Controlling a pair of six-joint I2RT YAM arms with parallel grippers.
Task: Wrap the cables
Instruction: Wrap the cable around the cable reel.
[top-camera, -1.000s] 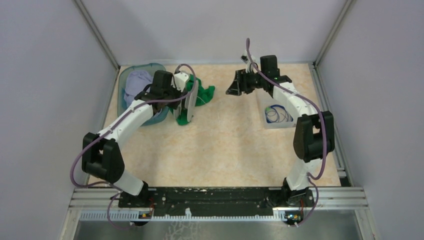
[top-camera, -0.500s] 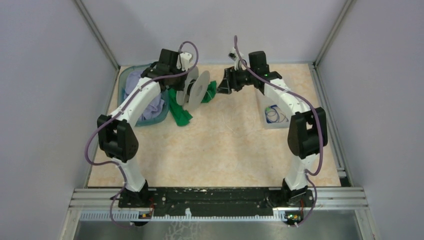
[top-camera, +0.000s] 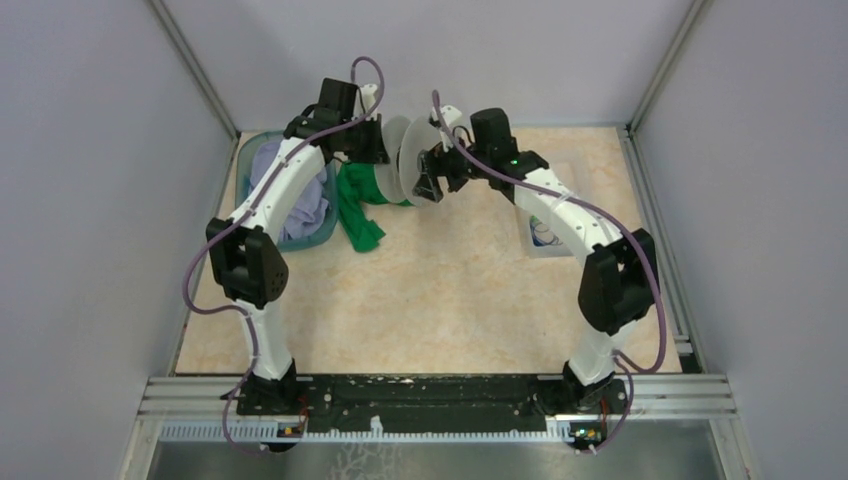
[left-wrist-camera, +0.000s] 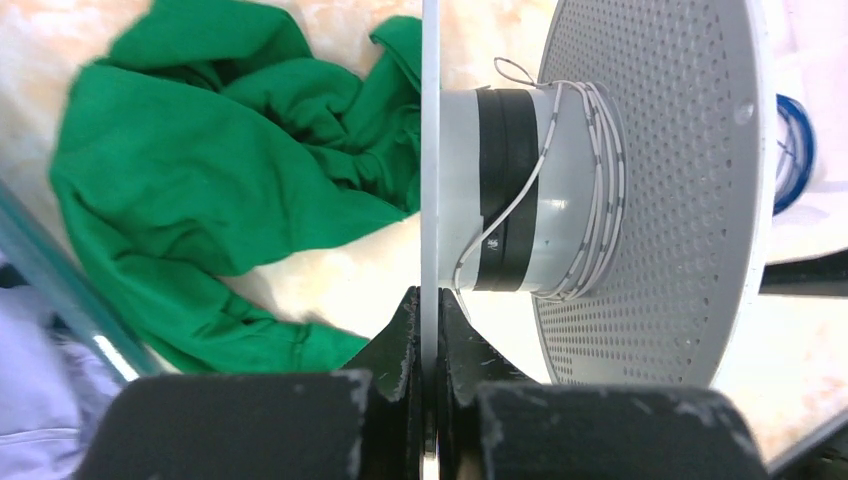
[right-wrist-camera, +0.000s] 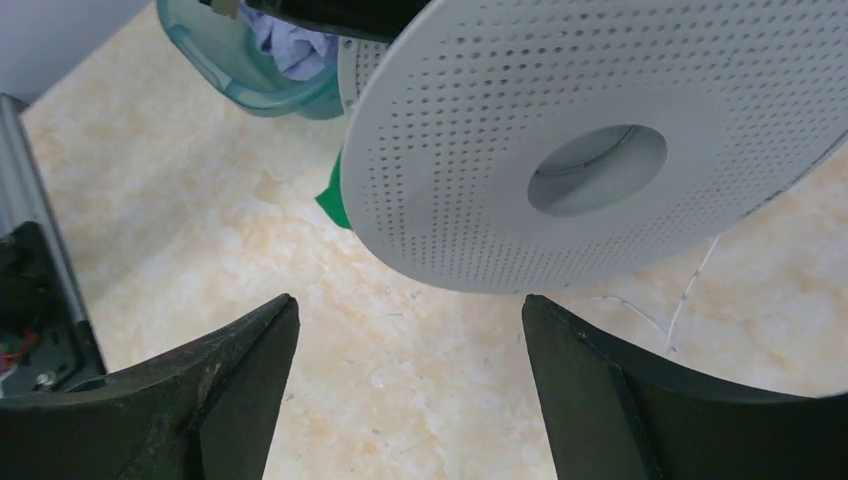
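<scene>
Spool (left-wrist-camera: 660, 200): pale grey, flanges dotted with fine perforations; black band (left-wrist-camera: 505, 190) on hub. Cable (left-wrist-camera: 598, 180): whitish. Cloth (left-wrist-camera: 220, 170) at 9 o'clock: green. Tabletop (right-wrist-camera: 300, 250): mottled beige.

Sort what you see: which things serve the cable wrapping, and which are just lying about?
For the job: spool, white cable, blue cable, left gripper, right gripper.
Lying about: green cloth, basket, lilac cloth.

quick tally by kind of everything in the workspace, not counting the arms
cables: 2 (whitish cable, blue cable)
cloths: 2 (green cloth, lavender cloth)
containers: 2 (teal bin, clear tray)
spool: 1
total: 7
</scene>
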